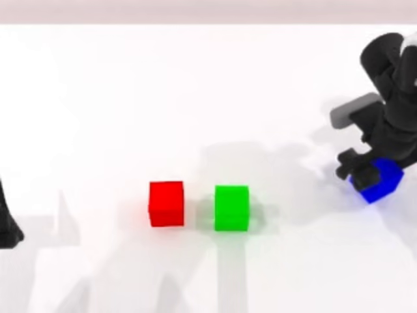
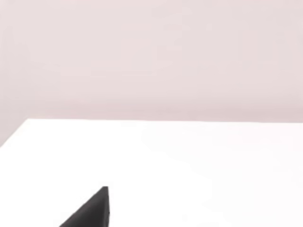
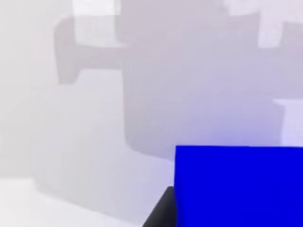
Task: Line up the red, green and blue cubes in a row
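blue cube point(image 3: 239, 187) sits clamped in right gripper point(image 1: 362, 176), lifted at counter's right; green cube point(image 1: 232, 207) and red cube point(image 1: 166, 203) lie leftward, row's open slot beside green. left arm parked.

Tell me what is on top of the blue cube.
The right gripper covers part of the blue cube; its covered top face cannot be seen.

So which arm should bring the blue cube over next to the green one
Right. Its end effector is already at the blue cube on the table's right side, with the cube close up in the right wrist view. The left arm sits at the far left edge, beyond the red cube.
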Available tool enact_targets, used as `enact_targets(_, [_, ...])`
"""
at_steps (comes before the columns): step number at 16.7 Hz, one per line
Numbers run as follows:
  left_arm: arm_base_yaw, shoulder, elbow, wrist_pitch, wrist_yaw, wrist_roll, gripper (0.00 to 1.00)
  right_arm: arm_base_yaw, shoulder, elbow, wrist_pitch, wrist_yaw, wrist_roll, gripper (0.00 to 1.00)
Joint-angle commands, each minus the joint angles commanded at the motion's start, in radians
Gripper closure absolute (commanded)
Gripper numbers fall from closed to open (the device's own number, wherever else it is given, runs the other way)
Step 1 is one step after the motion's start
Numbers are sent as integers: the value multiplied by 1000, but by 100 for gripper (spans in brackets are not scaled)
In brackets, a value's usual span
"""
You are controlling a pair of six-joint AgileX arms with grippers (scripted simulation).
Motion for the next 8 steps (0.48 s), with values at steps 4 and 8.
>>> enact_targets(4, [0, 0, 0, 0, 0, 0, 0, 6, -56, 87, -148, 0, -3, 100])
enact_targets(8, [0, 0, 0, 0, 0, 0, 0, 7, -74, 107, -178, 0, -3, 100])
